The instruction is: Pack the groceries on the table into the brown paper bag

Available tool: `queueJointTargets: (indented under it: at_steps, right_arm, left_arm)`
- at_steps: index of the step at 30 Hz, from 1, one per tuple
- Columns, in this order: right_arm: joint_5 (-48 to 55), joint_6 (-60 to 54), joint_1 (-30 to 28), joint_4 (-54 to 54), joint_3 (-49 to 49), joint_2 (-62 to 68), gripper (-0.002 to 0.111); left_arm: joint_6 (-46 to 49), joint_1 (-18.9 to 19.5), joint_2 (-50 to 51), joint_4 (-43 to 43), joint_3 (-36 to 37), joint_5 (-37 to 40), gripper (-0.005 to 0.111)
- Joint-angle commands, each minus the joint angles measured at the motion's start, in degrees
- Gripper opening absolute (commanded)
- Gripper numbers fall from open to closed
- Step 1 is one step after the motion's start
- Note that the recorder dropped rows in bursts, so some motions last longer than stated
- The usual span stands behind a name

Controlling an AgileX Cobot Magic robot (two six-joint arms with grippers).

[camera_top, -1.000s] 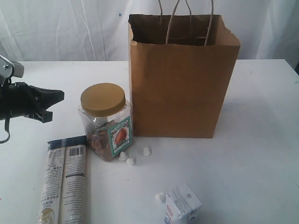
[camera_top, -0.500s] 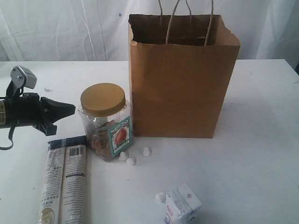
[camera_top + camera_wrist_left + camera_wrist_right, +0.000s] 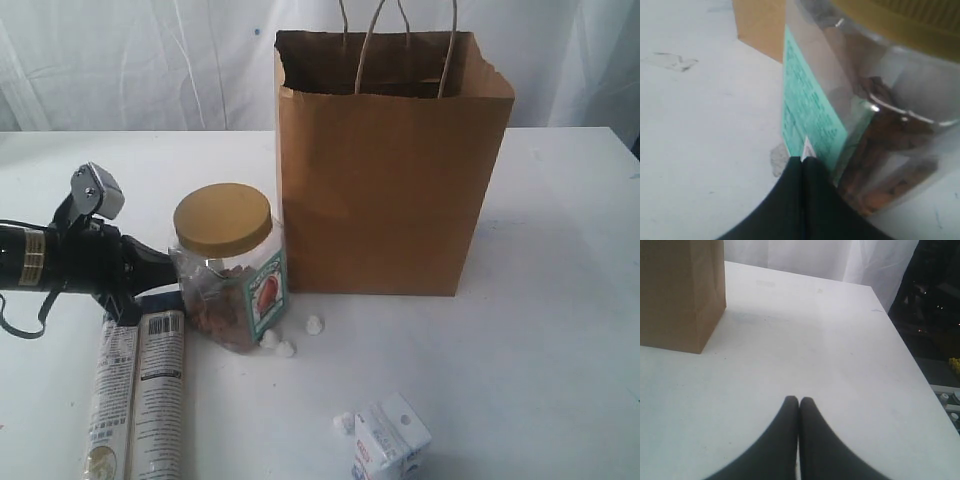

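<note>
- The bag (image 3: 390, 190) is seen standing upright and open on the table (image 3: 560, 330), with its two handles (image 3: 372, 40) raised above the mouth. What lies inside cannot be told, as the interior is dark.
- The jar (image 3: 228, 265) is found just beside the bag's left wall, near the bag's front left corner. It is capped with a yellow lid (image 3: 222, 217) and appears slightly tilted.
- The left gripper (image 3: 165, 272) is held low on the side of the jar that faces away from the bag. Its jaws are pressed together with nothing between them. In the left wrist view the joined tips are seen against the lower edge of the jar's green label (image 3: 807, 115).
- The packet (image 3: 140, 390) is laid flat on the table, farther from the bag than the jar and to the bag's front left. Its nearer end is partly covered by the left gripper.
- Three small white balls (image 3: 314, 325) are scattered at the foot of the jar, near the bag's front left corner.
- The carton (image 3: 392, 438) is seen well in front of the bag, apart from it, with a fourth ball touching its side.
- The right gripper (image 3: 799, 401) is shown only in the right wrist view. Its jaws are closed tight and empty over bare table, and the bag's corner is seen off to one side, well apart.
</note>
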Motion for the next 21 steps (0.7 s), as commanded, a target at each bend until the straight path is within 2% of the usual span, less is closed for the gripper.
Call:
queueJointTargets:
  at_steps: [1,4,8,14,18,21]
  right_arm:
    - [-0.7,0.2,0.1,-0.1,0.3,-0.1,0.000]
    - [-0.7,0.2,0.1,-0.1,0.3,-0.1,0.000]
    - [-0.7,0.2,0.1,-0.1,0.3,-0.1,0.000]
    - [-0.7,0.2,0.1,-0.1,0.3,-0.1,0.000]
    - [-0.7,0.2,0.1,-0.1,0.3,-0.1,0.000]
    - [-0.7,0.2,0.1,-0.1,0.3,-0.1,0.000]
  left_arm:
    - [-7.2,-0.3,-1.3,7.1,0.0,-2.0,0.000]
    - [-11.2,-0.5,-2.1,11.1,0.0,-4.3,0.000]
    - [-15.2,-0.6,-2.5,11.6,0.0,-8.9,0.000]
    - [-16.5,-0.6,-2.5,11.6,2.2,-9.3,0.000]
    - [-15.6,-0.6,-2.5,10.6,2.9,-2.2,0.000]
    - [-15.6,-0.6,-2.5,8.5,2.9,0.0,0.000]
